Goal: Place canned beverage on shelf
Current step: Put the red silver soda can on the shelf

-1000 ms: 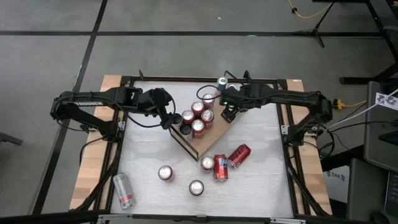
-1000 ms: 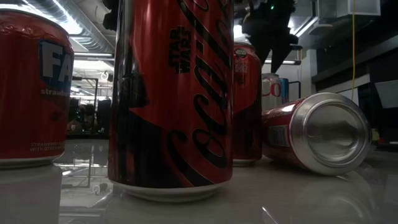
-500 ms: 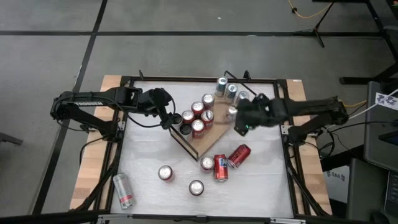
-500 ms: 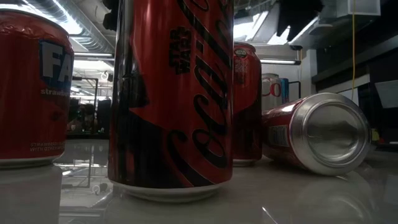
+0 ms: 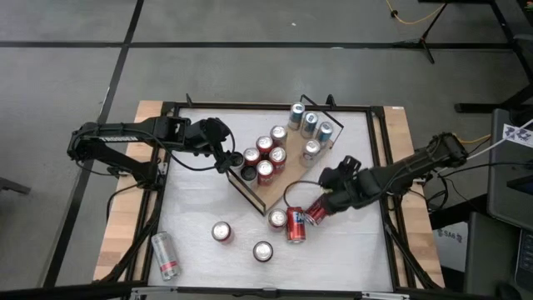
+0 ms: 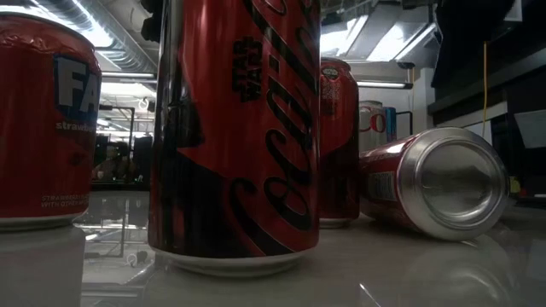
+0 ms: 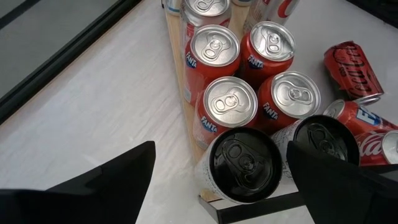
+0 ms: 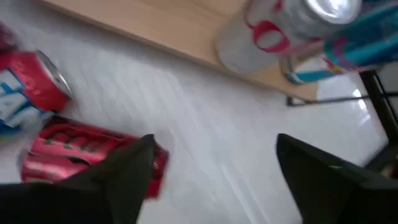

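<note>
The light-wood shelf [image 5: 276, 190] lies slantwise at mid-table, with red cans [image 5: 266, 158] on its left end and silver and blue cans [image 5: 310, 127] on its far end. A red can [image 5: 320, 208] lies on its side on the white table just off the shelf's near corner. My right gripper [image 5: 330, 193] hangs open over that lying can [image 8: 81, 152], fingers slanting down; I cannot tell whether a finger touches it. My left gripper [image 5: 226, 160] waits open above the shelf's left end, over two black-topped cans [image 7: 242, 165].
More loose cans stand or lie near the table's front: beside the lying one [image 5: 295, 225], [image 5: 277, 218], further left [image 5: 221, 231], [image 5: 263, 250], and a silver one on its side [image 5: 166, 255]. The low view is filled by a dark cola can [image 6: 239, 128].
My right gripper has swung away from the shelf's far end toward the table's near right and sunk, rolling as it went, until it stands over the lying red can. The silver and blue cans that its arm had covered now show. My left arm has kept still.
</note>
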Action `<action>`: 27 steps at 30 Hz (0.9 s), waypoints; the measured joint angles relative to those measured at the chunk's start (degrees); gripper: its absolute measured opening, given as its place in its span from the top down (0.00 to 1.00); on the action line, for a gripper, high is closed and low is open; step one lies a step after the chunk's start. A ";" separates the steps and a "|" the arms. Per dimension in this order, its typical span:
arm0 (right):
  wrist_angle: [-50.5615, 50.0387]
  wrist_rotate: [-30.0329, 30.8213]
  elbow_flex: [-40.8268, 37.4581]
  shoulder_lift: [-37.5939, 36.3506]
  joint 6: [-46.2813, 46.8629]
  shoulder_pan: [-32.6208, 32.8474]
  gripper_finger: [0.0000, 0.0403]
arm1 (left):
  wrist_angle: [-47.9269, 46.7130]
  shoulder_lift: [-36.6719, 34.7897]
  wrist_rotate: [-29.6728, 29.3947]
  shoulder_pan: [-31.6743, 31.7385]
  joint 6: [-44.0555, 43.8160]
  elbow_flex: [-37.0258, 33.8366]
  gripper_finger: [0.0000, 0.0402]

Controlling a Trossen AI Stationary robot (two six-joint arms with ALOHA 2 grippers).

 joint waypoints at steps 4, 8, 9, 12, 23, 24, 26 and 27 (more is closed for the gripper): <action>7.00 1.44 -4.32 0.00 0.80 0.81 0.42 | 0.00 0.00 -0.23 0.00 0.00 -0.02 0.12; 12.73 1.62 -8.94 0.00 -0.59 0.37 0.64 | 0.00 0.00 -0.31 0.00 0.02 -0.02 0.12; 13.67 1.56 -10.08 0.00 -1.56 -0.08 0.69 | 0.00 0.00 -0.31 0.00 0.02 -0.02 0.12; 15.46 1.54 -12.56 -0.06 -2.07 -1.60 0.83 | 0.02 0.00 -0.38 -0.01 0.00 -0.02 0.12; 30.34 0.47 -17.55 -0.15 -17.52 -9.39 0.94 | 0.04 0.00 -0.42 -0.01 -0.17 -0.01 0.12; 31.05 0.27 -17.55 -0.15 -18.59 -10.12 0.93 | 0.04 0.00 -0.42 -0.01 -0.18 -0.02 0.12; 31.86 0.10 -17.59 -0.15 -20.03 -11.61 0.93 | 0.04 0.00 -0.42 0.00 -0.20 -0.01 0.12; 32.48 0.11 -17.59 -0.15 -20.78 -12.33 0.93 | 0.03 0.00 -0.42 0.00 -0.20 -0.02 0.12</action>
